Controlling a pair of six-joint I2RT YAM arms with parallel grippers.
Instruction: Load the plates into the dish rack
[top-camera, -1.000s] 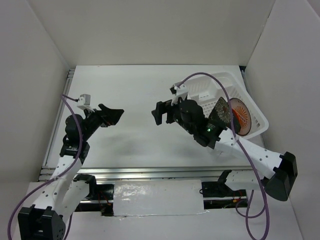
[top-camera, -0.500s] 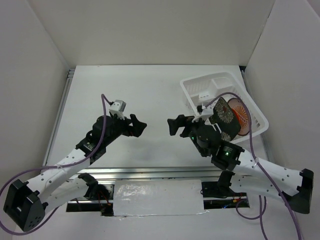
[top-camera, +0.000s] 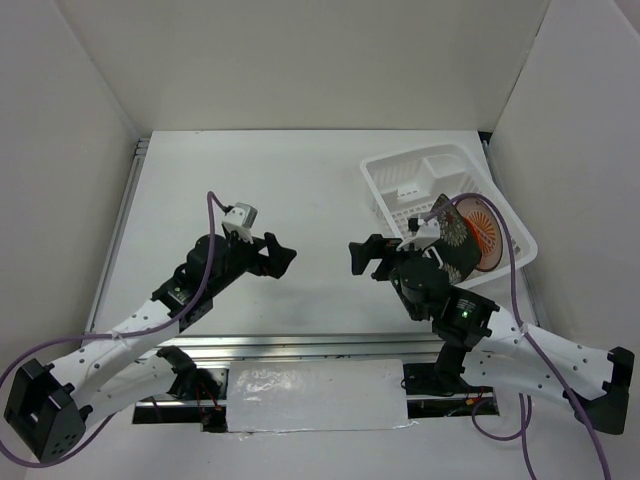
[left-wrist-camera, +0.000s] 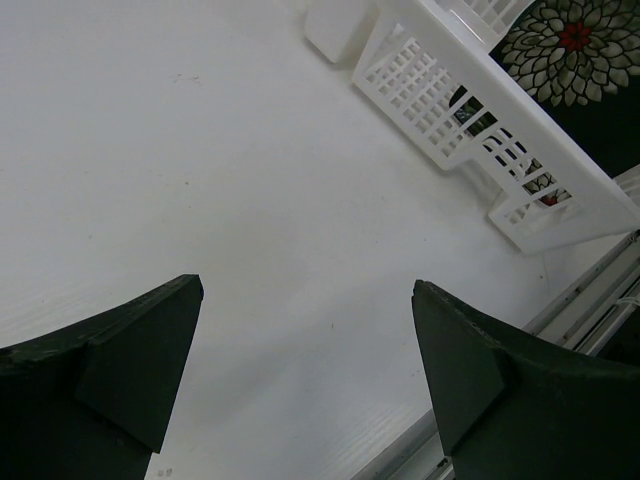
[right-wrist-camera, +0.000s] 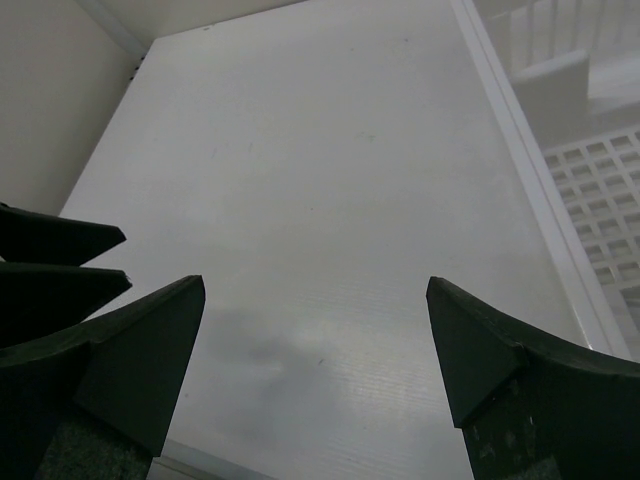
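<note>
Top view: the left gripper (top-camera: 282, 258) and right gripper (top-camera: 362, 255) hang over the middle of the table (top-camera: 250, 180), tips turned toward one another and apart. Each has its jaws spread wide with nothing between them, as the left wrist view (left-wrist-camera: 305, 370) and the right wrist view (right-wrist-camera: 315, 370) both confirm. The dish rack (top-camera: 420, 185) lies to the right of both grippers, at the far-right part of the table. Its long axis runs on a diagonal from far-left to near-right, with the small partitioned compartment at the far-left end. Two plates stand on edge at the near-right end, side by side: the dark square plate (top-camera: 452, 232), and just to its right the sunburst plate (top-camera: 482, 230). Whether anything more stands behind them cannot be told. From the left wrist the rack's slotted wall (left-wrist-camera: 470, 110) appears far-right of the fingers, with the floral face of the dark plate (left-wrist-camera: 575, 40) showing above it. From the right wrist only the rack's rim and ribbed floor (right-wrist-camera: 600, 150) enter at the right edge. The right arm is the nearer to the rack, its forearm passing just beside the near corner, while the left gripper is well apart from it. By this reading, any further handling of the plates would fall to the right arm, reaching rightward along the rack's diagonal.
</note>
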